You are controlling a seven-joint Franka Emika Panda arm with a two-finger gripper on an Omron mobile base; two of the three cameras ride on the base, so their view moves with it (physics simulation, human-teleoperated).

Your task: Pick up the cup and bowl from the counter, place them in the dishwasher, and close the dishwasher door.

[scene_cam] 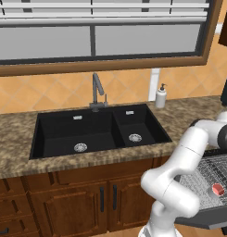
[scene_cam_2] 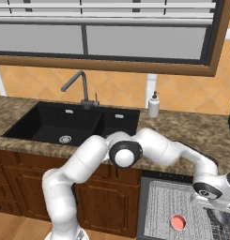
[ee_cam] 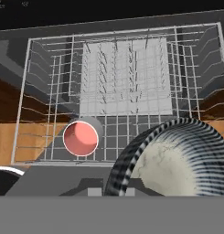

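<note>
Jaws are pressing nearly together on the rim of the striped black-and-white bowl with a pale speckled inside (ee_cam: 170, 157), which is hanging tilted at about four o'clock in the hand view, its mouth turned toward the camera. A pinch on the thin wall is probably what lets the two-finger gripper (scene_cam_2: 218, 202) carry so wide a dish, and the tilt follows from gripping one edge.

In the right base view the white arm is reaching out and down toward four o'clock, with the hand hovering over the right side of the pulled-out grey wire-mesh rack (scene_cam_2: 169, 202) of the dishwasher (scene_cam_2: 156, 180). That places the bowl above open rack space rather than above the small cup with a red inside (ee_cam: 81, 138), which is sitting upright in the rack's near corner, at about eight o'clock in the hand view. Keeping well apart from the cup should avoid a knock when the bowl is being lowered.

The speckled brown-and-tan granite counter (scene_cam: 15, 152) is running past the black double sink (scene_cam: 94, 132), with the white soap dispenser (scene_cam: 160, 96) standing at the wall toward one o'clock. The dark grey dishwasher door (scene_cam: 212, 218) is lying open beneath the rack, so closing it is yet to be done.
</note>
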